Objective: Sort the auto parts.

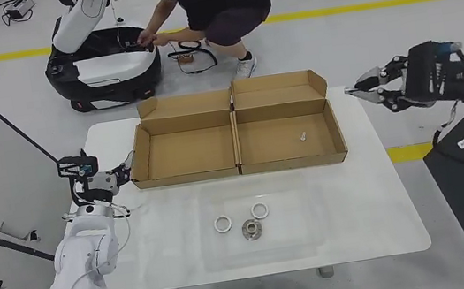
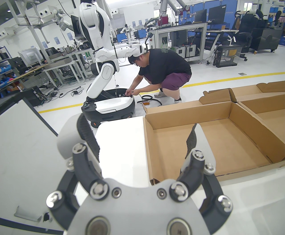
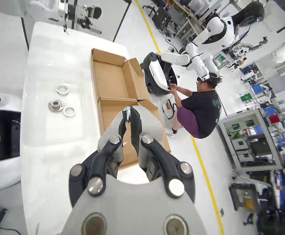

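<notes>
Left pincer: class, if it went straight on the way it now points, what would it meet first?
Probably nothing on the table; the open left pincer points almost level, above the cardboard box, towards the mobile robot and person beyond; depth is hard to judge.

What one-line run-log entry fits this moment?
left gripper: open, empty, by cardboard box | right gripper: shut on threaded bolt | table: two rings, one flange
</notes>
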